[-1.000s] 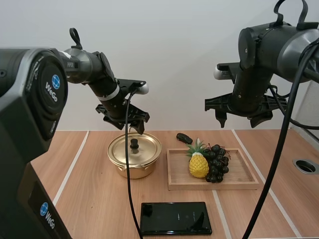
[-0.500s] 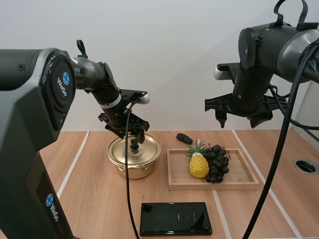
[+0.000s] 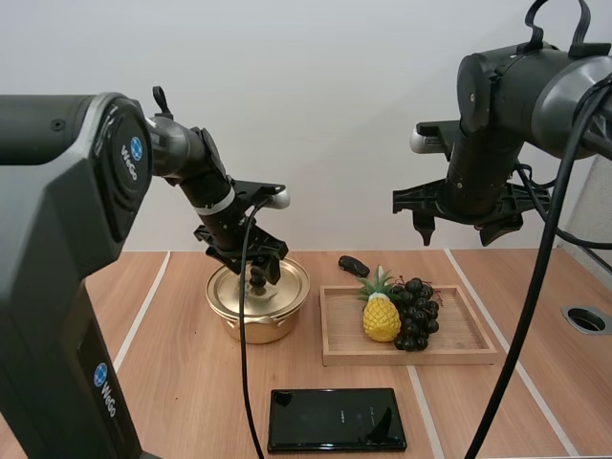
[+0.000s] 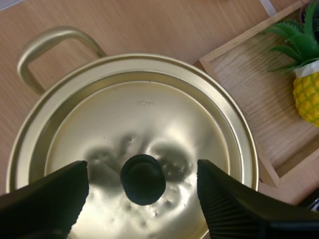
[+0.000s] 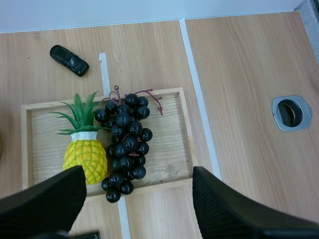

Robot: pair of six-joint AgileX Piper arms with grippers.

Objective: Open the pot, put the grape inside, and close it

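Observation:
A gold pot (image 3: 258, 301) with its lid (image 4: 139, 134) on stands left of a wooden tray (image 3: 459, 349). My left gripper (image 3: 258, 274) hangs low over the lid, open, its fingers (image 4: 50, 196) on either side of the black knob (image 4: 143, 178) without touching it. A bunch of dark grapes (image 3: 414, 311) lies in the tray beside a toy pineapple (image 3: 381, 311). High above the tray, my right gripper (image 3: 464, 229) is open, looking down at a slant on the grapes (image 5: 124, 144) and pineapple (image 5: 85, 154).
A black phone (image 3: 337, 419) lies flat near the table's front edge. A small black toy car (image 3: 353, 264) sits behind the tray, also the car (image 5: 69, 60) from above. A round metal grommet (image 5: 292, 112) is set in the table at the right.
My left gripper has come down and slightly right, from above the pot to straddling the lid's knob. The right arm has held still.

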